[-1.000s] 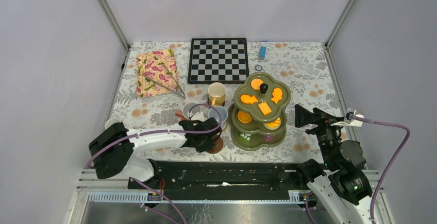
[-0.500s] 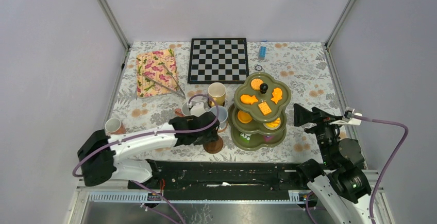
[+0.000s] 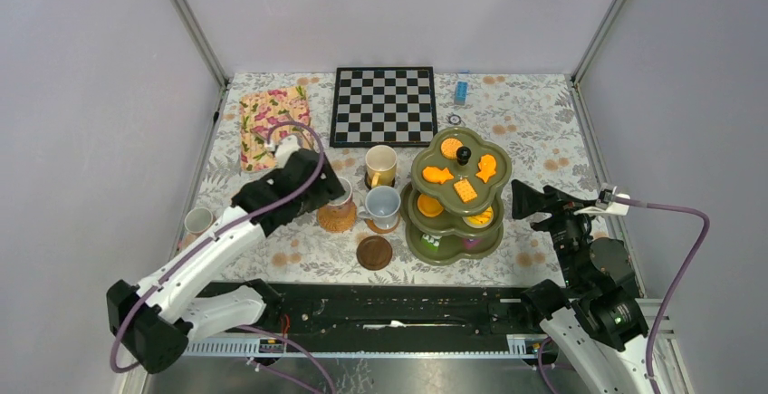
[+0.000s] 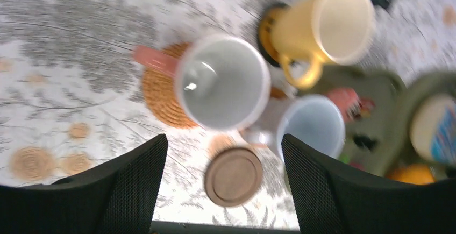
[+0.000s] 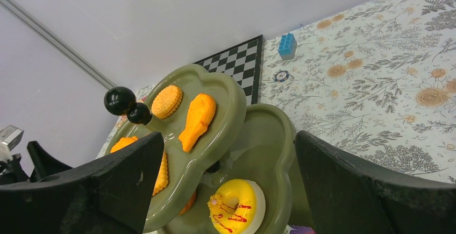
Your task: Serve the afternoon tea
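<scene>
The left gripper (image 4: 220, 143) hangs open over the white mug (image 4: 223, 80) on its woven coaster (image 4: 158, 99). Next, I reckon, the bare brown coaster (image 4: 234, 176) needs a mug.

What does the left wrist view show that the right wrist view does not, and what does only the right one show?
Only the left wrist view shows the three mugs: the white mug on a woven coaster, the yellow mug and the pale blue mug, plus a bare brown coaster. Only the right wrist view shows the black knob and the blue brick. Both show part of the green stand and the floral tablecloth.
</scene>
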Controlling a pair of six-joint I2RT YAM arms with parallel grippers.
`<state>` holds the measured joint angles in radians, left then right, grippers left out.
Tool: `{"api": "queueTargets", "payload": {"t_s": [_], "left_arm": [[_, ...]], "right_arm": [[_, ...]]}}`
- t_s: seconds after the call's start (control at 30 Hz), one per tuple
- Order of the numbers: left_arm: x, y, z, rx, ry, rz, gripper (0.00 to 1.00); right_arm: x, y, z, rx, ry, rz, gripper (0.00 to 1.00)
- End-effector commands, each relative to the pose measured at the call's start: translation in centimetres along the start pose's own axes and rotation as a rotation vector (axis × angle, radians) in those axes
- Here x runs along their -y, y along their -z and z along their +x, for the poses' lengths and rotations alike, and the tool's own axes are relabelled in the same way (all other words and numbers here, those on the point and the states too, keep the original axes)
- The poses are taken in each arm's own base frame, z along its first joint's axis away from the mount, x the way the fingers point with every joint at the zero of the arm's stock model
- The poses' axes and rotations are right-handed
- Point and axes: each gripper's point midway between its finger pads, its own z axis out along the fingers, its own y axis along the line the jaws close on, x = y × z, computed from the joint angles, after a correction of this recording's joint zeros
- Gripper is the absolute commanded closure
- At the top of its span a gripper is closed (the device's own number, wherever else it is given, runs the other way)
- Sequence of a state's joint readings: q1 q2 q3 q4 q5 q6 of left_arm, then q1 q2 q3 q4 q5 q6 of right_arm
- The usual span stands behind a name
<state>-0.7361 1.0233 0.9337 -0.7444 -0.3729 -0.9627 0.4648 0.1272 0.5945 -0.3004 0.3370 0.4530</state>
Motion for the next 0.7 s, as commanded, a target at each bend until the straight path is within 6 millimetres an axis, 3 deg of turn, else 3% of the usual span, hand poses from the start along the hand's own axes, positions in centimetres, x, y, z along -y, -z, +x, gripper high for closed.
{"api": "queueTargets", "payload": {"t_s": [0.0, 0.2, 0.37, 0.47, 0.67], "left_arm": [[-3.1, -1.5, -1.5, -0.065, 0.085, -0.134, 0.21], [-3.1, -3.8, -1.3, -0.114, 0.148, -0.204, 0.30], [-4.1, -5.3, 0.1, -0.147, 0.184, -0.276, 0.50], [-4.6, -5.7, 0.1, -0.136, 0.188, -0.303, 0.61], [-4.6, -6.0, 0.1, -0.134, 0.178, -0.306, 0.71]], "right_arm": [[-1.0, -0.2, -0.9, 0.029, -0.025, -0.037, 0.02], [-0.6, 0.3, -1.3, 0.043, -0.020, -0.023, 0.02], [-0.3, 0.7, -1.7, 0.058, -0.020, -0.014, 0.02], [-0.3, 0.7, -1.6, 0.056, -0.017, -0.012, 0.02], [-0.2, 0.6, -1.5, 0.054, -0.016, -0.010, 0.02]]}}
